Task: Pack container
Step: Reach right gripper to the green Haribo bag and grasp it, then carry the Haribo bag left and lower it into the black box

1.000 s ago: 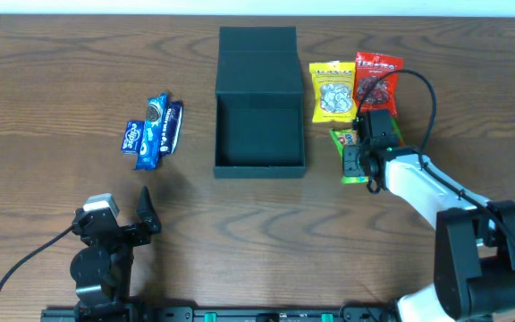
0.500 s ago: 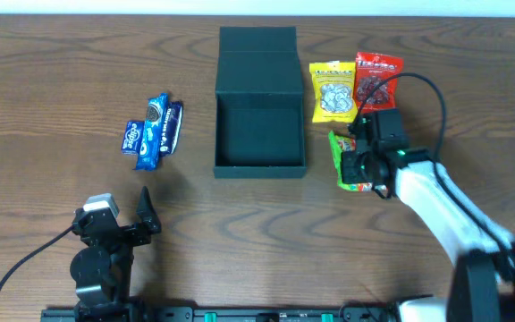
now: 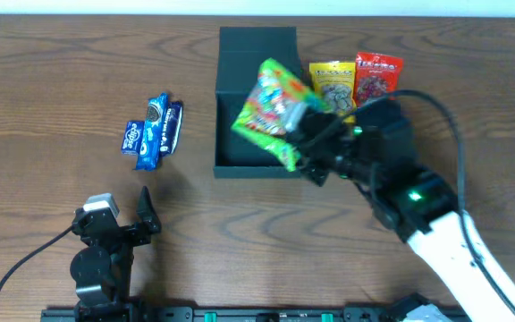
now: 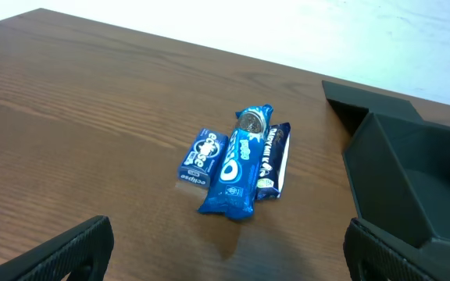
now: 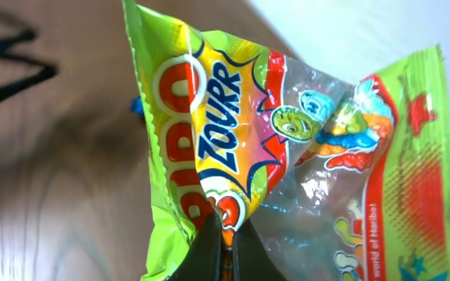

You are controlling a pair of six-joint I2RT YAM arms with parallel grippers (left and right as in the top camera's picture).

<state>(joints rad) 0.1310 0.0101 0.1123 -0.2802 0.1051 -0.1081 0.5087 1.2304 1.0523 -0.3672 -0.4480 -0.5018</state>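
Note:
The container (image 3: 259, 139) is a dark teal-green square box, open, with its flap lid (image 3: 257, 54) laid back; part of it shows at the right of the left wrist view (image 4: 412, 183). My right gripper (image 3: 300, 141) is shut on a green Haribo candy bag (image 3: 271, 105) and holds it in the air over the box's right side. The bag fills the right wrist view (image 5: 287, 148), pinched between the jaws (image 5: 226, 254). My left gripper (image 3: 119, 219) is open and empty near the table's front left (image 4: 225, 250).
Three blue snack packets (image 3: 153, 132) lie left of the box, also in the left wrist view (image 4: 237, 160). A yellow packet (image 3: 333, 85) and a red packet (image 3: 378, 76) lie right of the box, behind my right arm.
My right gripper has lifted the green candy bag off the table right of the box and carried it left and up over the box. The left arm has not moved.

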